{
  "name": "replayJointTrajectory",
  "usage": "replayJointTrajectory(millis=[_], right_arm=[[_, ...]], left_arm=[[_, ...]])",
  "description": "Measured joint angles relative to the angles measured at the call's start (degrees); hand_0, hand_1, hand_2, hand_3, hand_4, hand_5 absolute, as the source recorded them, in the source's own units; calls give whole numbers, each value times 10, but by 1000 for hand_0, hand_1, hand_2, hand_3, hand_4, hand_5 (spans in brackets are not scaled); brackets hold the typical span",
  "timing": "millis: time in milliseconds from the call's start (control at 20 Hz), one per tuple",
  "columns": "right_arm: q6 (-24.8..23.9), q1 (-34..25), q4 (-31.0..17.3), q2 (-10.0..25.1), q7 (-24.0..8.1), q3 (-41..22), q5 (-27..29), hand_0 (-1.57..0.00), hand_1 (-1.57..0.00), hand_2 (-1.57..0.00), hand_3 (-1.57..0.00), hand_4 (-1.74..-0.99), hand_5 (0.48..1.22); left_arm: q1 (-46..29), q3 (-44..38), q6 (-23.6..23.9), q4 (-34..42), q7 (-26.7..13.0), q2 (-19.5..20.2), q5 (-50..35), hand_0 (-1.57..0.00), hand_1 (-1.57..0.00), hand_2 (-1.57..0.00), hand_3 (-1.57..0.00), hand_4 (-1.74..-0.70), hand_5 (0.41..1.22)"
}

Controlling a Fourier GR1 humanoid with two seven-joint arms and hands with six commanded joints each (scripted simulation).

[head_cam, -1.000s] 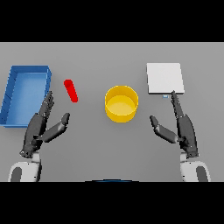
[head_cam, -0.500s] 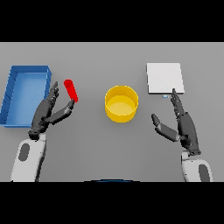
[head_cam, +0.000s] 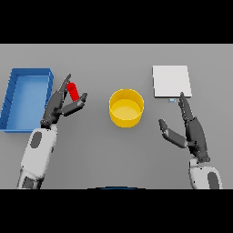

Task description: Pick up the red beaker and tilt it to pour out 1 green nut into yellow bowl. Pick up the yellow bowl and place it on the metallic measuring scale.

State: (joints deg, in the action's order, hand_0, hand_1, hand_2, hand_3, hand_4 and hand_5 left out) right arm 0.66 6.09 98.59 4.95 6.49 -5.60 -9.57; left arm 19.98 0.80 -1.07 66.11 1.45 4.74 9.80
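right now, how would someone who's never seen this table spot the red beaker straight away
Start at the blue tray on the table's left side and look just past its right edge, towards the yellow bowl in the middle. There the left hand reaches up with its fingers and thumb either side of the red beaker. It is the only red thing, a small slim cylinder, far narrower than the bowl.
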Motion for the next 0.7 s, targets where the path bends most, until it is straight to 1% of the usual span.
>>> replayJointTrajectory(millis=[100,150,200,250,300,400,450,500,550,600,650,700], right_arm=[[0,-3,-2,-1,-11,2,3,1,1,1,1,-1234,635],[2,-3,-7,0,-11,1,1,1,1,1,1,-1238,638],[1,-3,-2,2,-8,3,3,1,1,1,1,-1240,639],[2,-1,-5,0,-11,0,0,1,1,1,1,-1241,641],[-1,0,-3,-4,-6,-3,-2,1,1,1,1,-1242,642],[-2,5,0,-1,-9,1,-1,1,1,1,1,-1244,643],[-1,6,-2,-6,-12,-2,1,1,1,1,1,-1246,645],[-2,5,1,-4,-10,0,2,1,1,1,1,-1246,646],[-6,-1,4,-4,-14,2,0,1,1,1,1,-1244,644],[-1,6,8,-1,-10,1,2,1,1,1,1,-1242,645],[0,5,2,3,-13,5,5,1,1,1,1,-1240,645],[0,6,8,3,-10,5,5,1,1,1,1,-1236,647]], left_arm=[[27,-6,7,-38,4,-1,5,1,1,1,1,-1199,669],[35,-9,6,-47,12,1,4,1,1,1,1,-1203,671],[43,-12,11,-58,14,-3,5,1,1,1,1,-1207,673],[53,-17,14,-70,18,-2,3,1,1,1,1,-1215,678],[62,-20,17,-85,24,-5,5,1,1,1,1,-1228,687],[77,-34,15,-114,47,-8,-7,1,1,1,1,-1270,700],[82,-43,16,-125,71,-15,-17,1,1,1,1,-1285,708],[94,-50,21,-147,77,-19,-19,1,1,-6,1,-1303,719],[98,-60,17,-163,92,-19,-28,-4,-7,-54,-37,-1328,738],[103,-65,19,-171,99,-25,-32,-81,-94,-157,-133,-1364,761],[108,-70,23,-181,108,-28,-36,-207,-230,-287,-254,-1401,787],[110,-71,31,-189,118,-35,-34,-379,-406,-457,-518,-1410,874]])
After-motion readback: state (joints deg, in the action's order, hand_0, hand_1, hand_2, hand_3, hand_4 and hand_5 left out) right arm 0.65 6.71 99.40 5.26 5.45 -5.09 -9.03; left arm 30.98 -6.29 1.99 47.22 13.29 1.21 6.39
